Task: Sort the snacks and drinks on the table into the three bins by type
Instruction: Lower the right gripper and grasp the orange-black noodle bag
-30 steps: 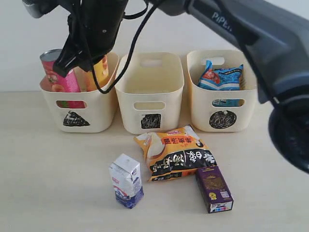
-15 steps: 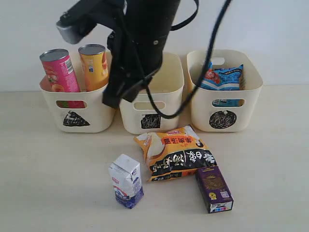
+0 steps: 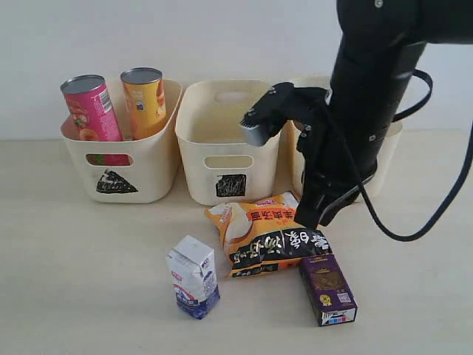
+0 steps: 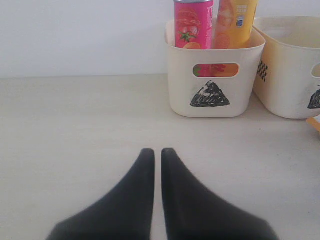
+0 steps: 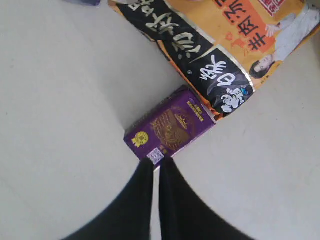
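Note:
The pink tube [image 3: 90, 111] and yellow-orange tube [image 3: 145, 100] stand in the triangle bin [image 3: 151, 174]. The square bin [image 3: 194, 159] holds nothing I can see. My right arm hides most of the circle bin [image 3: 389, 151] and the blue-white bag. On the table lie the orange-black bag [image 3: 266, 233], the white-blue carton [image 3: 194, 286] and the purple box [image 3: 327, 288]. My right gripper [image 5: 156, 162] is shut and empty, hovering above the purple box [image 5: 170, 125] beside the bag [image 5: 225, 45]. My left gripper [image 4: 156, 151] is shut and empty, low over bare table, facing the triangle bin [image 4: 182, 90].
The three bins stand side by side against the white back wall. In the left wrist view the square bin [image 4: 287, 80] sits just past the triangle bin, and a corner of the orange bag [image 4: 316, 122] shows at the edge.
My right arm has swung from above the triangle bin across to the right and down, now over the bag and purple box, covering the circle bin. The yellow-orange tube stays in the triangle bin.

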`<state>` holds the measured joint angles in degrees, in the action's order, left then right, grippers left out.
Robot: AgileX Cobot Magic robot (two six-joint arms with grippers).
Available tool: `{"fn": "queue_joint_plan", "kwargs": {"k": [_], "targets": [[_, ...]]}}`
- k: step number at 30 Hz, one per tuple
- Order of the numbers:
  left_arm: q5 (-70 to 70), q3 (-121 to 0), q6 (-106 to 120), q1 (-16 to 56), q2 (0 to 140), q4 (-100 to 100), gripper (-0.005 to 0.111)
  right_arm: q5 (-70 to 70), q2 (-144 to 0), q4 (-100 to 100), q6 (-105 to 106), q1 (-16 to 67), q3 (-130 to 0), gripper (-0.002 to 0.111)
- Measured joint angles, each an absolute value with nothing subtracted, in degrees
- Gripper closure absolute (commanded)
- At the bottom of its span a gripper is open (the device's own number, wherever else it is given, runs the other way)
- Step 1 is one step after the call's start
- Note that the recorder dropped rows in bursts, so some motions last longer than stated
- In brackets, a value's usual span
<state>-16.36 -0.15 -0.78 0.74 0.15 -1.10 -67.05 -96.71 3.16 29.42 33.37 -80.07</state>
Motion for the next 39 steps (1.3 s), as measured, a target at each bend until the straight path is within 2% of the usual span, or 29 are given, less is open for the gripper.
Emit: {"fn": "queue_joint_plan", "kwargs": {"k": [6,9,11,15,17,24,33,39], "targets": [[-16.4,-0.1,-0.8,0.7,0.1,-1.1,0.103,-60.7,-96.7,7.8,26.2,30.8,-77.5,0.107],[-16.4,-0.1,-0.8,0.7,0.1,-1.1,0.103,-58.7,-96.8,9.9,24.6,30.8,-77.5,0.093],[-16.4,-0.1,-0.8,0.7,0.1,-1.1,0.103,-57.5,-97.5,11.4,23.7,30.8,-77.5,0.073],[-16.4,-0.1,-0.8,0.7,0.1,-1.1,0.103,-53.4,-99.8,13.7,21.3,30.8,-77.5,0.017],[-16.4,-0.1,-0.8,0.7,0.1,-1.1,0.103,-51.3,-101.2,13.9,20.7,30.8,-77.5,0.003],[-16.4,-0.1,-0.8,0.7,0.1,-1.1,0.103,-46.1,-107.1,9.4,12.8,30.8,-79.0,0.003],[-16.4,-0.1,-0.8,0.7,0.1,-1.1,0.103,-48.4,-117.4,4.7,0.9,30.8,-90.6,0.003],[-16.4,-0.1,-0.8,0.7,0.1,-1.1,0.103,-49.1,-122.6,3.7,-1.9,30.8,-93.8,0.003]]}}
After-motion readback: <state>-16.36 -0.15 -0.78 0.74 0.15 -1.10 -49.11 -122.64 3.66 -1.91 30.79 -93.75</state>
